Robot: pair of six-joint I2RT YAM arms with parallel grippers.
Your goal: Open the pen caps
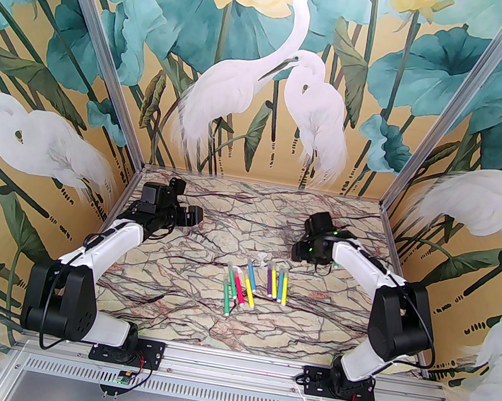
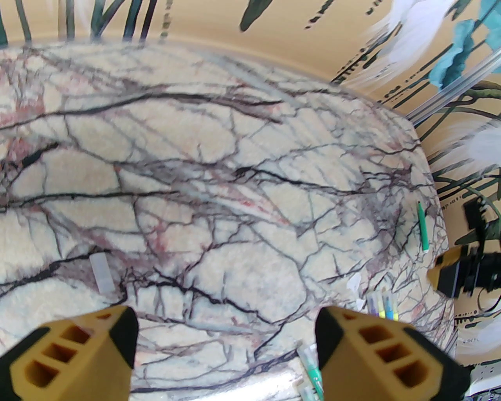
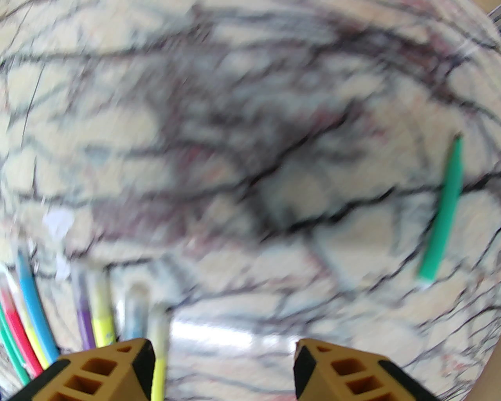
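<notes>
Both grippers hang over the far part of the table (image 1: 193,318) with nothing in them. The left gripper (image 2: 223,319) has its fingers set wide apart, and the right gripper (image 3: 222,346) is parted too, over bare marble. The pens (image 1: 249,288) lie in a tight row at mid-table, nearer the right arm. Their pen caps (image 3: 136,294) show as pale clear sleeves on the far ends, hard to pick out against the veined top. One green pen (image 3: 442,219) lies apart near the right gripper and a loose cap (image 2: 101,273) lies just ahead of the left fingers, so the step in hand looks to be fetching another capped pen. It would go best from the edge of the row—one gripper pinching the coloured barrel, the other the clear cap—pulled straight along the pen's length, since a skewed pull would likely slip. The short, smooth caps give little to hold.
</notes>
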